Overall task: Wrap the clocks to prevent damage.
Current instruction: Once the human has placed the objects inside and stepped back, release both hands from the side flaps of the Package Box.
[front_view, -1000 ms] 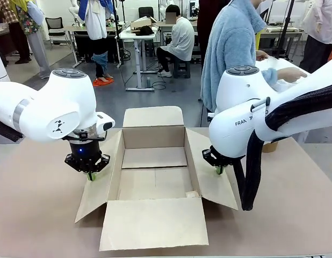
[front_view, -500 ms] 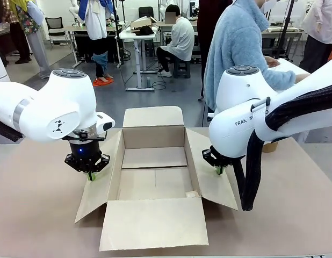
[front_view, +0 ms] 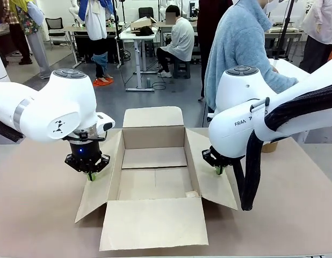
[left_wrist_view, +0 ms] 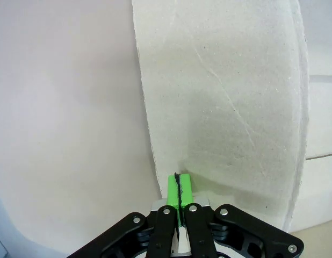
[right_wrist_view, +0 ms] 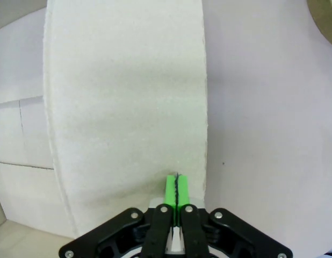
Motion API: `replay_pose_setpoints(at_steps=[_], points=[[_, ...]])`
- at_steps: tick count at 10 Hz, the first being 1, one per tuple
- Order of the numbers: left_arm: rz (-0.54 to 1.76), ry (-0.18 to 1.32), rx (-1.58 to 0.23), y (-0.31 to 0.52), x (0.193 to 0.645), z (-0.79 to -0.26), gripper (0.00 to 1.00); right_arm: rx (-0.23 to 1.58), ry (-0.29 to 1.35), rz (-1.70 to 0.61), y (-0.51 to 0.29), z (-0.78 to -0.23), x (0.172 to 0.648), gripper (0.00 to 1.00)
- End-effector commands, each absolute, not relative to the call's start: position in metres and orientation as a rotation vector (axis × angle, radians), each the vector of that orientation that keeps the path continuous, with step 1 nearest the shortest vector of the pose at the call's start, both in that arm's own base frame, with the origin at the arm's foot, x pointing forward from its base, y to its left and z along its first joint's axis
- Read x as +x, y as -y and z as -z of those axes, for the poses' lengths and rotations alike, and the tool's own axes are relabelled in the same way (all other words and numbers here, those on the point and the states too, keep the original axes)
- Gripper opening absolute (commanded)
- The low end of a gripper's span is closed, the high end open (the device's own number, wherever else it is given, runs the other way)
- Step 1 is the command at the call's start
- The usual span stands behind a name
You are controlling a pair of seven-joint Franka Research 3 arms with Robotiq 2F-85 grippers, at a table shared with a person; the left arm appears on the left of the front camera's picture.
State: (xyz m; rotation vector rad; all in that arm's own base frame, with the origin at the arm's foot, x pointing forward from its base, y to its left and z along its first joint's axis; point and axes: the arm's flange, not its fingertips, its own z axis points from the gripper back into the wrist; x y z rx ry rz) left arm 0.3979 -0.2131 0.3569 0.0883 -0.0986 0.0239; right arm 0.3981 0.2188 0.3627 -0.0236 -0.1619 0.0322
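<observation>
An open cardboard box sits in the middle of the table with its flaps folded out. My left gripper points down at the box's left flap. In the left wrist view its green pads are pressed together with nothing between them, right at the flap's edge. My right gripper points down at the right flap. It is also shut and empty, its tips over the flap.
A person in a light blue fleece stands at the far right side, bent towards a white table. A brown round object lies behind my right arm. The tan table stretches left and right of the box.
The person in blue has leaned further right and drawn the hand back. Both arms and the box are unmoved.
</observation>
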Motion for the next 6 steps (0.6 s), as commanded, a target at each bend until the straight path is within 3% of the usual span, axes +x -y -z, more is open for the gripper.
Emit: replay_pose_setpoints(at_steps=[1, 6], points=[[-0.014, 0.103, 0.096, 0.2132, 0.3976, -0.3561, 0.00, -0.026, 0.158, -0.030, -0.2182, -0.3620, 0.3979, 0.01], [-0.014, 0.103, 0.096, 0.2132, 0.3976, -0.3561, 0.00, -0.026, 0.158, -0.030, -0.2182, -0.3620, 0.3979, 0.01]])
